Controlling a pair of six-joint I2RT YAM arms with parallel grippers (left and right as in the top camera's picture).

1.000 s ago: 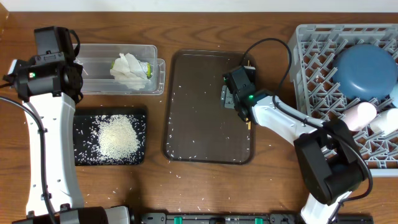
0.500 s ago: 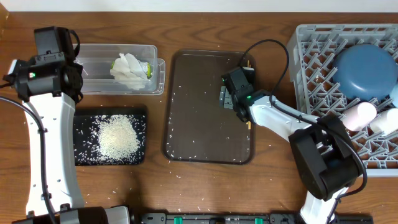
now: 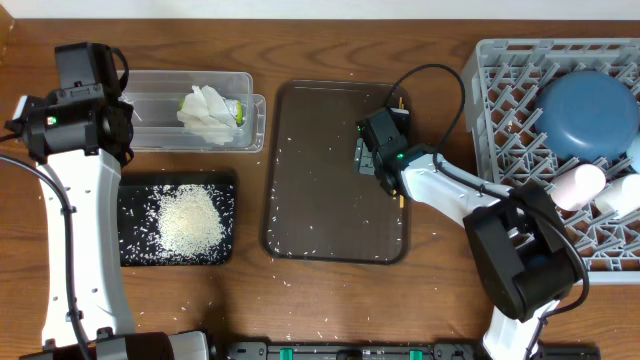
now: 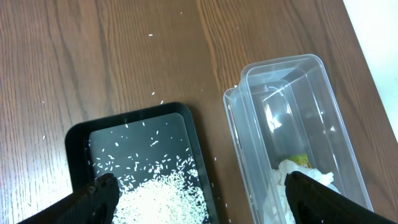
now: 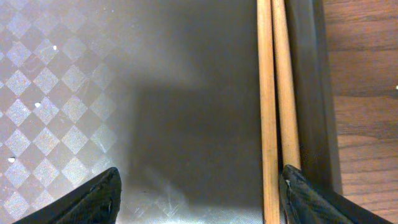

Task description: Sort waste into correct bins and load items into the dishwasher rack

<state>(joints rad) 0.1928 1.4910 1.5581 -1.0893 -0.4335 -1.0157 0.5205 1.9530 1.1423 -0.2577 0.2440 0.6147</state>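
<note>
1. The right gripper [image 5: 199, 202] is hovering low over the brown tray [image 3: 330, 220], its jaws standing wide apart and grasping nothing.
2. The chopsticks [image 5: 273, 93] are lying side by side along that tray's right wall, just inside one fingertip [image 5: 301, 193].
3. The left gripper [image 4: 199, 199] is hanging above the desk [image 4: 124, 50], jaws released and empty.
4. Rice [image 3: 190, 220] is lying heaped in the black tray [image 3: 130, 185]; the tissue [image 3: 208, 108] and wrapper [image 3: 237, 108] are sitting in the tub [image 3: 150, 78].
5. The dish [image 3: 588, 112], pink cup [image 3: 578, 185] and white cup [image 3: 620, 196] are resting in the rack [image 3: 500, 80].
</note>
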